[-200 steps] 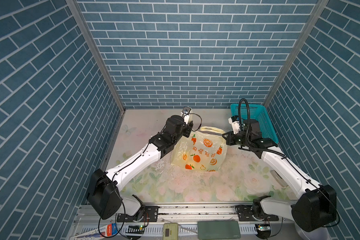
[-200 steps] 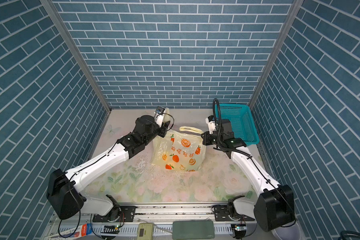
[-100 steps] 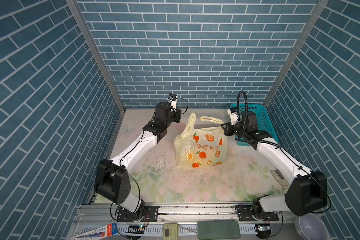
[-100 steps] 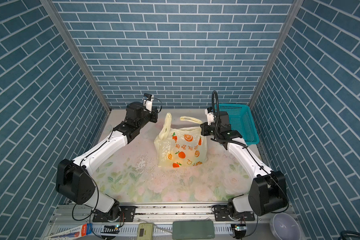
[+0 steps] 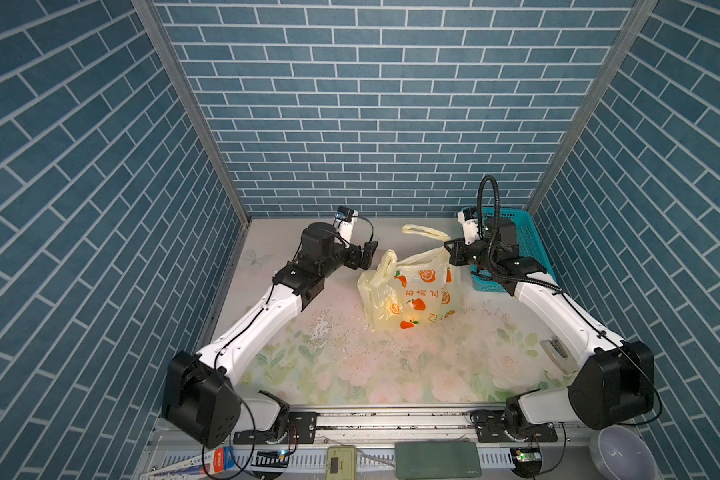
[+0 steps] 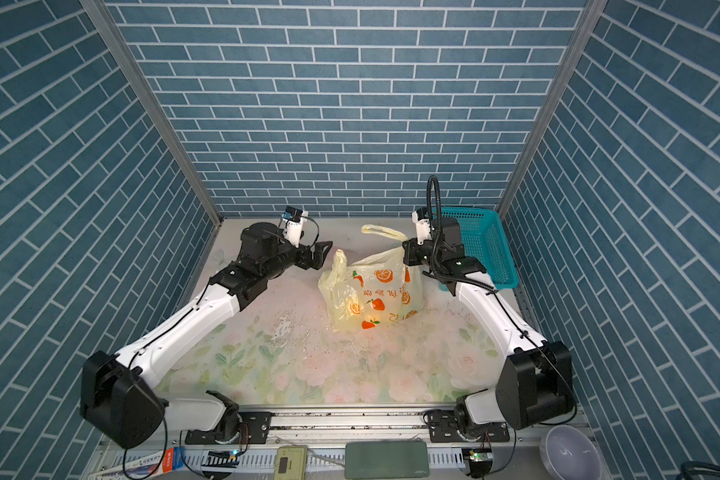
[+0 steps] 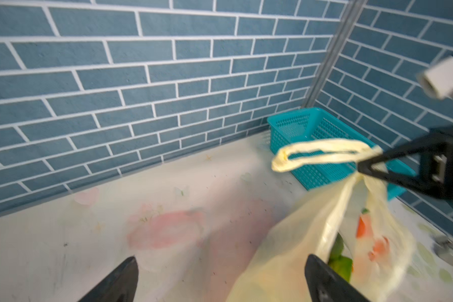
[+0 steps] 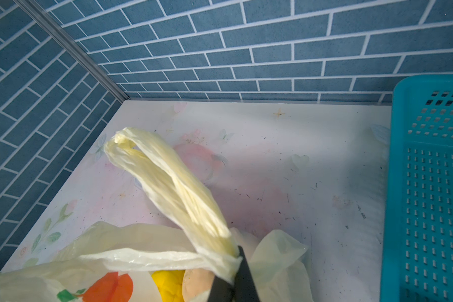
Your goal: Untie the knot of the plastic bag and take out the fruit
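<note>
1. The knot looks undone. I see no tight bunch anywhere on the plastic bag, and its two handles stand apart with the mouth gaping between them.
2. The right claw is pinched shut on the base of the right handle. It holds that side of the bag up, and the loop sticks out past it toward the back wall.
3. The left claw is spread wide and holds nothing. It sits just beside the left handle, which stands free.
4. The bag stands on the counter between the two arms, near the teal basket.
5. None of the fruit is out.
   - In the right wrist view a yellow piece and a cream-tan piece lie side by side in the open mouth.
   - In the left wrist view something green shows inside the bag, too blurred to tell fruit from print.
6. By my reckoning the first half is finished and the whole second half is left: reaching in and lifting each piece out.
7. Count:
   - one bag
   - two handles
   - no knot
   - two claws
   - one basket, with nothing in the part I can see
   - two pieces of fruit plainly seen, the rest hidden by the plastic
</note>
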### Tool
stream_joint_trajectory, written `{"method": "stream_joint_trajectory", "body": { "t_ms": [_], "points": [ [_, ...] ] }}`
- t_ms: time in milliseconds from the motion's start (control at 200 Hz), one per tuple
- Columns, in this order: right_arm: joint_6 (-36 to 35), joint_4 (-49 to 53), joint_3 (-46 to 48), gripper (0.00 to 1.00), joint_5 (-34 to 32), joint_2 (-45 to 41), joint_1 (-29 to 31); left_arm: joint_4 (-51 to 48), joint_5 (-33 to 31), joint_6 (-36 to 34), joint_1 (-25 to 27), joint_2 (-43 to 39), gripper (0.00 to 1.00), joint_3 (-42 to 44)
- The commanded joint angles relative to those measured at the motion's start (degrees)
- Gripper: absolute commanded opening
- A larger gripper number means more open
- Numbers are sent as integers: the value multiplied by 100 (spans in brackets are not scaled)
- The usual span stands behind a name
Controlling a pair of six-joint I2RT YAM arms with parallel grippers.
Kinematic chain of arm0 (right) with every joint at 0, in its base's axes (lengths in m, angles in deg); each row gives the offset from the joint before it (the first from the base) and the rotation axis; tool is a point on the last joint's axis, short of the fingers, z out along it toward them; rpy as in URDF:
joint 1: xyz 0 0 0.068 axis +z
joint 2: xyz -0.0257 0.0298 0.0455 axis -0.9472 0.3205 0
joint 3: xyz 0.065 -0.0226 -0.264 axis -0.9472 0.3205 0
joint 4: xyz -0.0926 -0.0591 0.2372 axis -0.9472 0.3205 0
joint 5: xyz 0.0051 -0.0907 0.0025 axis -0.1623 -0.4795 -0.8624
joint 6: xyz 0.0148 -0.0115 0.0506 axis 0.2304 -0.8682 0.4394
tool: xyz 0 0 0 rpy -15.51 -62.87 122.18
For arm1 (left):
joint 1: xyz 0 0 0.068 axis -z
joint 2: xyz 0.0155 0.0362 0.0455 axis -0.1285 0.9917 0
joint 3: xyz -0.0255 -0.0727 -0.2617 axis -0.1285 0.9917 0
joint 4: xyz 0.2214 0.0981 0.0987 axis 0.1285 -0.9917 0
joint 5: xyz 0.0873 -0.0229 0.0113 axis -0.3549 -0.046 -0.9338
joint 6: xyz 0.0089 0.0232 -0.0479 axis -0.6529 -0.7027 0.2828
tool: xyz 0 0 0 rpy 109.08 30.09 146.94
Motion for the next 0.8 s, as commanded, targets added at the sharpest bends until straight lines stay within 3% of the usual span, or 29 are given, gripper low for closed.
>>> {"method": "stream_joint_trajectory", "body": {
  "t_ms": [0, 240, 440, 545, 660, 710, 740, 770, 795],
  "points": [
    [68, -28, -78, 0, -38, -71, -11, -665, -63, 75, 242, -563, 100, 487],
    [90, -14, -43, 0, 79, -57, -11, -1106, -560, -15, 873, -1141, 100, 957],
    [163, -10, 68, 0, 141, -187, -11, -194, -1033, 185, 1360, -476, 99, 684],
    [195, -4, 106, 0, 163, -240, -13, 140, -1942, 298, 1480, -62, 100, 430],
    [230, -10, 167, 0, 168, -310, -6, 647, -2451, 198, 1474, 193, 99, 325],
    [243, -16, 192, 0, 168, -325, -2, 819, -2422, 64, 1440, 287, 84, 276],
    [243, -15, 206, 0, 168, -336, -2, 863, -2342, 53, 1380, 340, 64, 217],
    [259, -20, 223, 0, 163, -351, -2, 877, -2222, 53, 1313, 399, 36, 153],
    [273, -32, 244, 0, 159, -363, -2, 878, -2163, 53, 1262, 429, 19, 106]
  ]
}}
